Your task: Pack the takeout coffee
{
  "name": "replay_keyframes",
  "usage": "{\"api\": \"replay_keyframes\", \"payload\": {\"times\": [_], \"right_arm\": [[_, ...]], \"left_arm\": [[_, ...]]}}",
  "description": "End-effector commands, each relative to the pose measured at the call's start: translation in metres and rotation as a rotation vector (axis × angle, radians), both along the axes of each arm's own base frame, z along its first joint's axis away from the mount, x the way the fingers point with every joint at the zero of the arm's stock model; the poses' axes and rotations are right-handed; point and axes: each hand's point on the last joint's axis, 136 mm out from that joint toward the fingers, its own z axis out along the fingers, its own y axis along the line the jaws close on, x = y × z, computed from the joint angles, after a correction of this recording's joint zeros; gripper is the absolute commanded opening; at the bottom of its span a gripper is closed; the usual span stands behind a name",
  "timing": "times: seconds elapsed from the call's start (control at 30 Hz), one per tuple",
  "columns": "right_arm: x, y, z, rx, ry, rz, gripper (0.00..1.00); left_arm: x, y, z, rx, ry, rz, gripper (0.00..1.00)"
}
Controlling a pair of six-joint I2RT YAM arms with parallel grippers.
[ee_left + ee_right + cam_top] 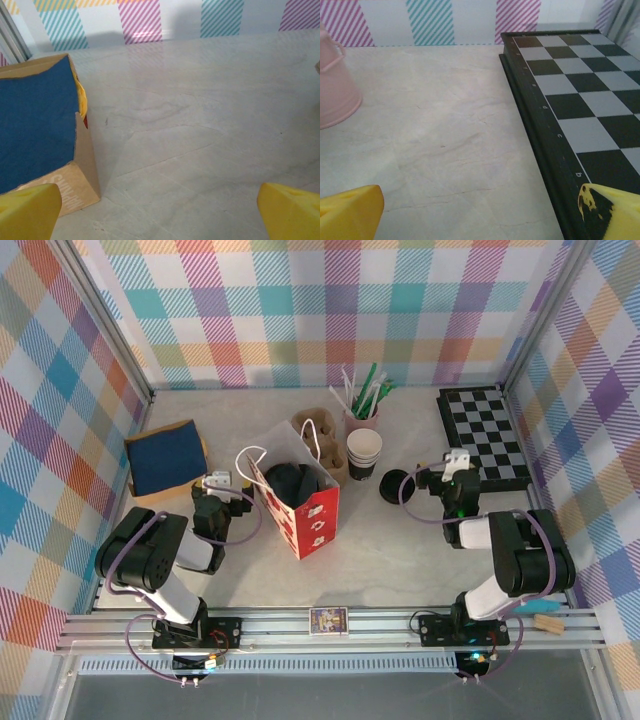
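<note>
Left claw (222, 483) just left of the red bag (312, 520) and right claw (455, 462) well right of it both spread, empty; coffee cup (288, 482) seems inside the bag; packing looks done; next, confirm it's upright

The surface (200, 125) looks like pale, stone-patterned laminate, smooth with a soft sheen. The bag (310, 515) is red printed paper with white cord handles. Left of the bag, a box (82, 175) of raw brown cardboard holds matt blue cloth (30, 135). Right of the bag, the chessboard (570, 100) is smooth and semi-glossy with a black frame. Beyond the bag, the cups (364, 452) are matt white paper and the pail (335, 90) is satin pink.
</note>
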Motion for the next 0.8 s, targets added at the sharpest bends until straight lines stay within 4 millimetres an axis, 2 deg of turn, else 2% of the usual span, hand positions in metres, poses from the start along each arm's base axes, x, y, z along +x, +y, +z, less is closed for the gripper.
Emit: {"api": "replay_keyframes", "payload": {"times": [0.0,0.27,0.43,0.5,0.57,0.77], "right_arm": [[-0.002,0.000,-0.007,0.030,0.038,-0.009,0.99],[-0.001,-0.005,-0.008,0.055,0.051,-0.019,0.99],[-0.001,-0.006,-0.009,0.059,0.053,-0.023,0.99],[-0.004,-0.016,-0.007,0.067,0.038,-0.081,0.99],[-0.005,-0.018,-0.005,0.066,0.026,-0.090,0.99],[-0.007,-0.018,-0.004,0.060,0.014,-0.091,0.99]], "left_arm": [[0.011,0.000,0.005,-0.029,0.017,-0.012,1.00],[0.031,0.022,-0.005,-0.112,0.136,0.059,1.00],[0.031,0.030,-0.005,-0.128,0.132,0.092,1.00],[0.028,0.038,-0.004,-0.129,0.116,0.140,1.00],[0.025,0.045,-0.002,-0.119,0.097,0.197,1.00],[0.023,0.046,-0.001,-0.120,0.087,0.207,1.00]]}}
